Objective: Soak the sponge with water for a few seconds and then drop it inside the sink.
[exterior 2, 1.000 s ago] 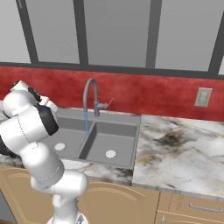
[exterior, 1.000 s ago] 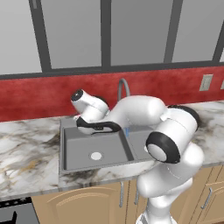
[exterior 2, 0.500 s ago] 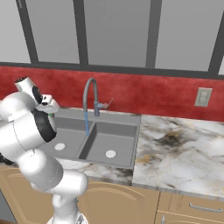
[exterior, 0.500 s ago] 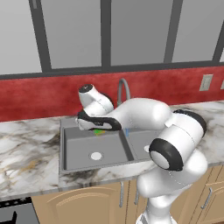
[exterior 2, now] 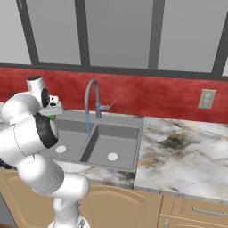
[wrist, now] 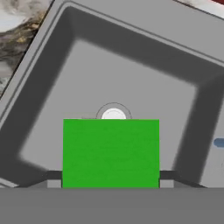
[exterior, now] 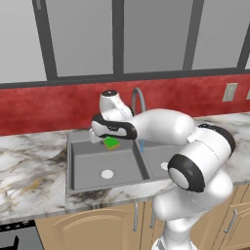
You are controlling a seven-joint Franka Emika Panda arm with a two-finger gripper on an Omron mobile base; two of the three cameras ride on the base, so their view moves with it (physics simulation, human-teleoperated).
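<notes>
Above the left basin of the sink, the claw is closed on the sponge, one finger at each side of it, with the green face toward the hand camera. In the hand view the sponge sits over the basin floor and covers the near part of the round pale drain. The sponge hangs high over the middle of that basin, clear of the floor. To its right, past the central divider, the water falls as a thin blue stream from the arched faucet. The marble counter surrounds the sink, with a red backsplash behind it.
</notes>
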